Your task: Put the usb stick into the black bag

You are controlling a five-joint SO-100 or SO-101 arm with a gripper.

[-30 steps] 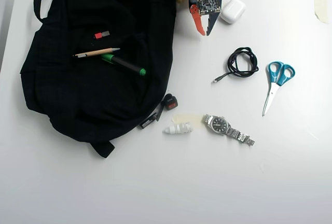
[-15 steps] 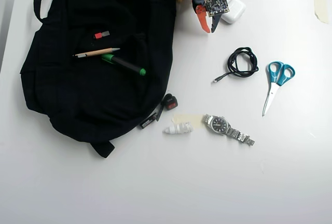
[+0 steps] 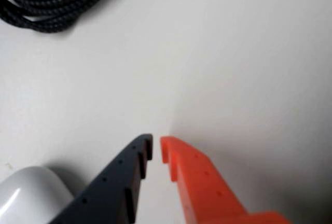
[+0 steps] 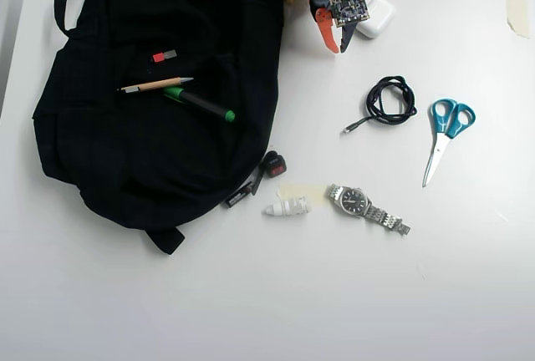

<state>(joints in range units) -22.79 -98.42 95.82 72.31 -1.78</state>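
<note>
The usb stick (image 4: pixel 164 56) is seen lying on the black bag (image 4: pixel 125 152), just above a pencil (image 4: pixel 155 85) and a green pen (image 4: pixel 199 104). The gripper (image 3: pixel 156 149) is held nearly closed and empty over bare table (image 3: pixel 233 53), beside a white case (image 4: pixel 375 17). Little appears left to be done; if repositioning is judged necessary, the stick should be approached from above with jaws widened.
</note>
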